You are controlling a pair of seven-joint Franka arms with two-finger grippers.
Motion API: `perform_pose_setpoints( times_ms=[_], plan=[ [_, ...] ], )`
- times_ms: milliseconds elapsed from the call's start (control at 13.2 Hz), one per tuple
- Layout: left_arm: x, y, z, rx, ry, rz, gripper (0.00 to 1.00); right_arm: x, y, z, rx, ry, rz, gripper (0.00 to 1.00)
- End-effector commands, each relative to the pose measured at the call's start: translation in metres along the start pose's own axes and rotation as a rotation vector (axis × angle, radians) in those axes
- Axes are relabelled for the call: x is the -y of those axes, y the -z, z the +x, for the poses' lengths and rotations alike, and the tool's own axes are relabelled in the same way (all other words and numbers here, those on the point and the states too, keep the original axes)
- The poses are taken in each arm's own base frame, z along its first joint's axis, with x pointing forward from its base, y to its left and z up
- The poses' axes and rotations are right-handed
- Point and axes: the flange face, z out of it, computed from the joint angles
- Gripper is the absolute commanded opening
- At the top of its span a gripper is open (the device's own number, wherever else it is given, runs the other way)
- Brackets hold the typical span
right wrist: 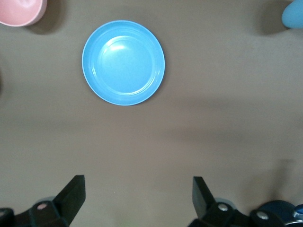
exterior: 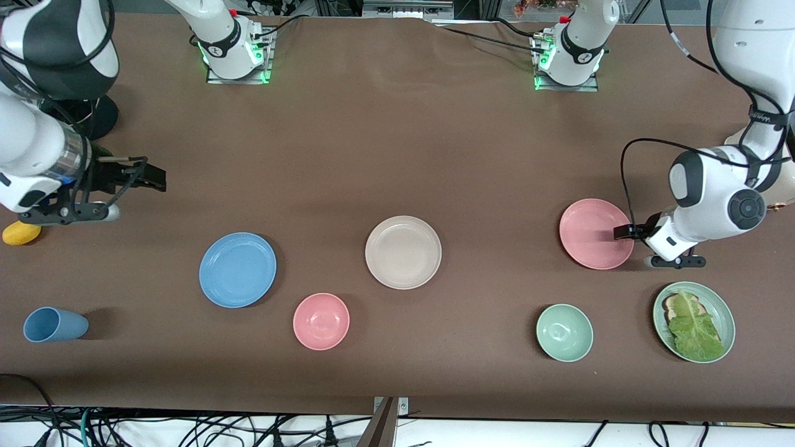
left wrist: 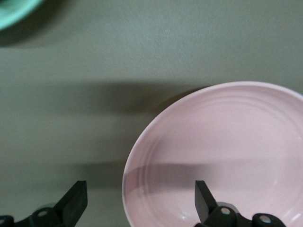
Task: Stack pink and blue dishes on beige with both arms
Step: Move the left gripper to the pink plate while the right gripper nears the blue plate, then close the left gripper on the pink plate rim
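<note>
Left gripper (left wrist: 137,205) wide open, low at rim of pink plate (exterior: 595,233), near table's (exterior: 397,155) left-arm end. Could slip off thin rim. Right gripper (right wrist: 135,201) wide open, high, well apart from blue plate (exterior: 237,269).

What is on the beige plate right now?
Nothing: the beige plate is bare. The pink plate lies on the table under the open left pincer; the blue plate lies apart. No part of it is covered.

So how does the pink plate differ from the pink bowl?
The pink plate is wider, flatter and darker; the pink bowl is smaller and deeper. The plate lies toward the left arm's end, at the open left gripper; the bowl sits nearer the camera, untouched. Both are round, plain and empty.
</note>
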Motion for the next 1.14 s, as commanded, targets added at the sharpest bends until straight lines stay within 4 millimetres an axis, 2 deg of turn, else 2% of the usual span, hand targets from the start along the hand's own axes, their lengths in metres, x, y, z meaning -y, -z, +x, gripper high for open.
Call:
perform_pose_setpoints(
  times_ms=[0, 76, 152, 227, 379, 682, 758, 833, 1061],
  plan=[
    [0.002, -0.009, 0.004, 0.001, -0.033, 0.007, 0.83, 0.01, -0.035, 0.021, 0.056, 0.016, -0.006, 1.0],
    [0.002, -0.008, 0.005, 0.001, -0.035, 0.008, 0.42, 0.007, -0.035, 0.021, 0.059, 0.013, -0.006, 1.0],
    [0.002, -0.007, 0.005, 0.001, -0.036, 0.009, 0.07, 0.005, -0.036, 0.022, 0.06, 0.01, -0.007, 1.0],
    [0.002, -0.005, 0.007, -0.003, -0.035, 0.01, 0.0, 0.002, -0.037, 0.022, 0.061, 0.007, -0.005, 1.0],
    [0.001, -0.003, 0.009, -0.006, -0.02, 0.01, 0.0, -0.009, -0.043, 0.025, 0.071, -0.009, -0.003, 1.0],
    [0.0, 0.01, 0.015, -0.03, 0.039, 0.003, 0.0, -0.013, -0.052, 0.037, 0.036, -0.015, -0.002, 1.0],
    [0.001, 0.022, 0.021, -0.046, 0.046, 0.003, 0.0, -0.012, -0.054, 0.043, 0.005, -0.015, -0.002, 1.0],
    [-0.008, 0.037, 0.024, -0.017, 0.042, -0.012, 0.0, -0.012, -0.063, 0.051, -0.012, -0.014, -0.005, 1.0],
    [-0.035, 0.104, 0.035, 0.059, 0.081, -0.077, 0.0, -0.018, -0.1, 0.075, -0.041, 0.054, 0.001, 1.0]
  ],
)
